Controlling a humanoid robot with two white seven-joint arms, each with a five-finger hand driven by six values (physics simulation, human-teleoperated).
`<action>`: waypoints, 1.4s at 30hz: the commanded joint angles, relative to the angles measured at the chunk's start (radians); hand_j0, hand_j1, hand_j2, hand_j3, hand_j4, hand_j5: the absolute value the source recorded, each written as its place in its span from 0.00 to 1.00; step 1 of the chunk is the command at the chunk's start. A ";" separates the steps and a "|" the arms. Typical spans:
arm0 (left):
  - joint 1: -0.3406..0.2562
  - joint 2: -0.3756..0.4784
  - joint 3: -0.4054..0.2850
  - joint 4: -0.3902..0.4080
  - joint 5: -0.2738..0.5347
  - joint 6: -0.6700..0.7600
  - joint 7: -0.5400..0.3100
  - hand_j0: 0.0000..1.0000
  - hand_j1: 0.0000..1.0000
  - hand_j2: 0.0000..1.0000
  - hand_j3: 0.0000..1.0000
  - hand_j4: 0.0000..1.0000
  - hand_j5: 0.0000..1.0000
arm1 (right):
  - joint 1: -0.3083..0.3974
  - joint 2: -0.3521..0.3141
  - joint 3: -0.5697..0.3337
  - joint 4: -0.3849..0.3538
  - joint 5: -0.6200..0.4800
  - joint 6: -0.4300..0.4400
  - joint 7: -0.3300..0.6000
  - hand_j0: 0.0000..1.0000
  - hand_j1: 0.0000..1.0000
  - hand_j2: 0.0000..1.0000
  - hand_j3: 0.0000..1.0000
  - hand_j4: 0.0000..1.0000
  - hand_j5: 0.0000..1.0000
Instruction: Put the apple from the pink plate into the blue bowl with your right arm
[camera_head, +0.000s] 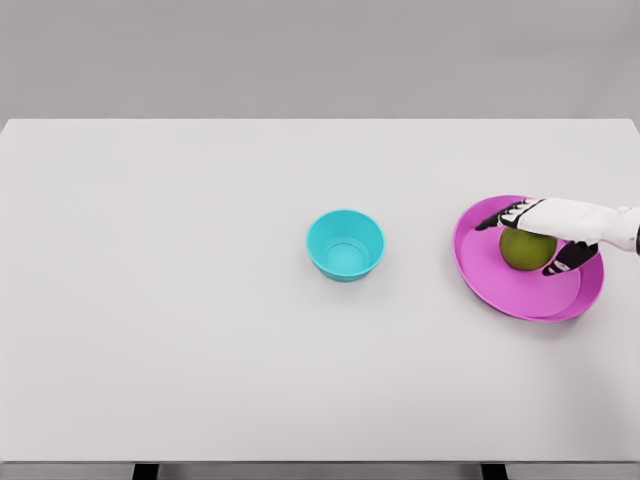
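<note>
From my feed, the counter is plain pale grey-white, and the wall behind it a flat mid grey. The bowl reads turquoise blue, lighter at its floor. The plate is bright magenta-pink. The apple is olive green, unpatterned. The right hand is white with what look like black finger segments striped in white.

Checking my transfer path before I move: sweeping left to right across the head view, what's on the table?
Turquoise-blue round bowl, standing empty on the white table → pink round plate. The green apple lies on that plate with the right hand over it, so those overlap.
</note>
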 joint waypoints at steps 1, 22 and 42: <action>0.000 0.000 -0.001 0.000 0.000 0.000 0.000 1.00 1.00 1.00 1.00 1.00 1.00 | 0.000 -0.001 0.001 0.001 -0.006 0.003 0.000 0.67 0.67 0.67 0.67 0.67 0.67; 0.000 0.000 -0.001 0.000 0.000 0.000 0.000 1.00 1.00 1.00 1.00 1.00 1.00 | -0.048 -0.004 -0.030 -0.092 -0.017 0.003 0.000 0.55 0.55 0.55 0.55 0.55 0.55; 0.000 0.000 0.001 0.000 0.000 0.000 0.000 1.00 1.00 1.00 1.00 1.00 1.00 | -0.129 0.218 0.006 -0.290 -0.011 0.003 0.000 0.55 0.55 0.55 0.55 0.55 0.55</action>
